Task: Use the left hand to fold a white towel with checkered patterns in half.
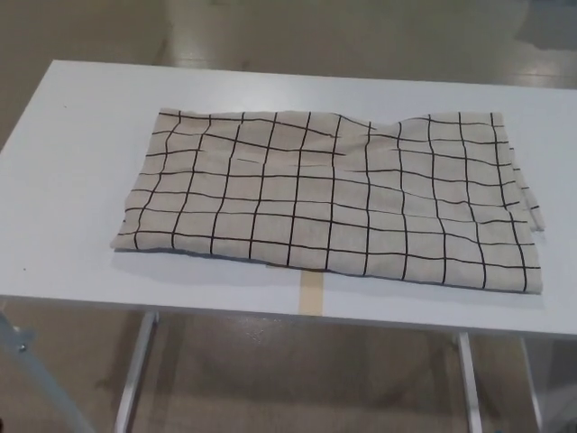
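A: Starting with the hands: is either one showing?

B: No. Neither the left hand nor the right hand is appearing anywhere in the head view, so whether their fingers are apart or closed cannot be told. No forearm is reaching in from either side.

A: Then where is the towel lying?

B: The towel (334, 200) is lying flat on the white table (72, 180), spreading across the middle and right of the tabletop. It is off-white with a grid of thin black lines. Its near edge is running close to the table's front edge, slanting a little lower toward the right, and its far edge is sitting well short of the table's back edge.

A: Is it lying smooth?

B: Mostly. Shallow ripples are bending the grid lines near the far edge, right of centre. Along the right side a second edge of cloth is peeking out just beyond the top one, so the cloth is lying in more than one layer there.

A: Anything else around it?

B: A strip of tan tape (312, 290) is sticking out from under the towel's near edge, running to the table's front. Below, metal table legs (135, 370) are standing on a dull floor (297, 379).
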